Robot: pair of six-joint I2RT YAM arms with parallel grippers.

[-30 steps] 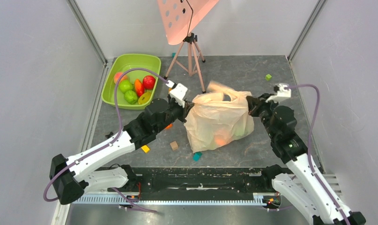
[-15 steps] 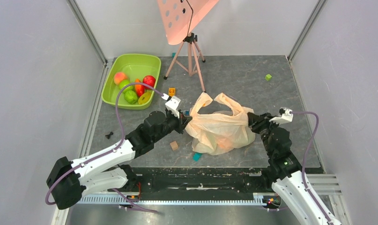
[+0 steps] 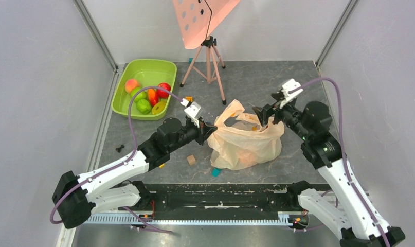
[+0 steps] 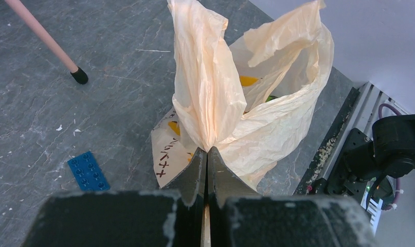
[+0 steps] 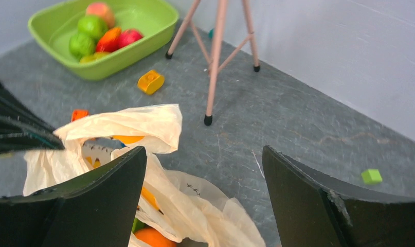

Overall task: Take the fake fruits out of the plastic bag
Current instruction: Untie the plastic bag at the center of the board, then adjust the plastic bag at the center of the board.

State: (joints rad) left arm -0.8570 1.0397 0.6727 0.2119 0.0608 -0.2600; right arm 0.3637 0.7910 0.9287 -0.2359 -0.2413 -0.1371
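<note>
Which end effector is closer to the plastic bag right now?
Left. The left end effector is clamped shut on the plastic bag at its left handle. The right end effector hangs open just above its right rim, gripping nothing.

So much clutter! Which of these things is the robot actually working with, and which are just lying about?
Job: plastic bag; orange fruit inside it; left claw pinching the bag; right claw open above it.
Lying about: fruits in the green tub, tripod, blue brick, yellow brick, green block, brown block.
</note>
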